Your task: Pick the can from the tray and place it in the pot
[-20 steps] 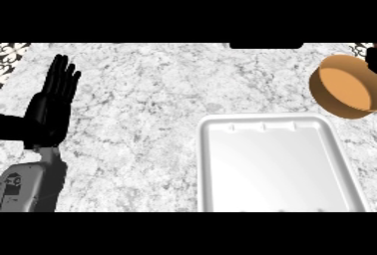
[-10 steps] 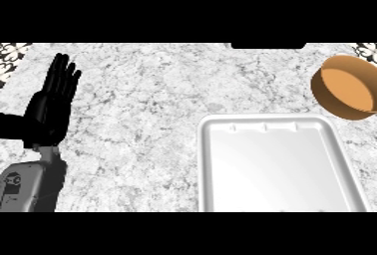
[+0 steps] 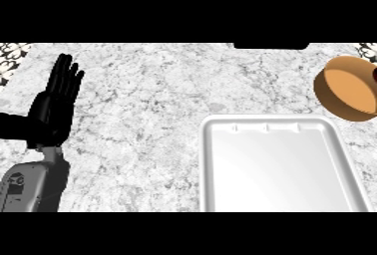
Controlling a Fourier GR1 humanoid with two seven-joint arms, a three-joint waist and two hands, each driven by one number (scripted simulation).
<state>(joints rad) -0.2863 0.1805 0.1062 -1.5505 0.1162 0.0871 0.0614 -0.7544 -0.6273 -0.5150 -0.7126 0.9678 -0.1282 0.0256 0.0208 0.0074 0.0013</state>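
On counter: one tray [image 3: 280, 124], one pot [image 3: 346, 92], one hand [image 3: 55, 107].

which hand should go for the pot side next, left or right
Judging by position, probably the right. The pot sits at the view's far right edge, just beyond the white tray. The left hand rests open, fingers up, at the far left. The right hand is out of view, and no can is visible on the tray.

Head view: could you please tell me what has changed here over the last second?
Little has visibly changed. The left hand stays open and upright at the view's left, the white tray lies bare, and the pot sits at the right edge. A sliver of the red can now shows by the pot's rim.
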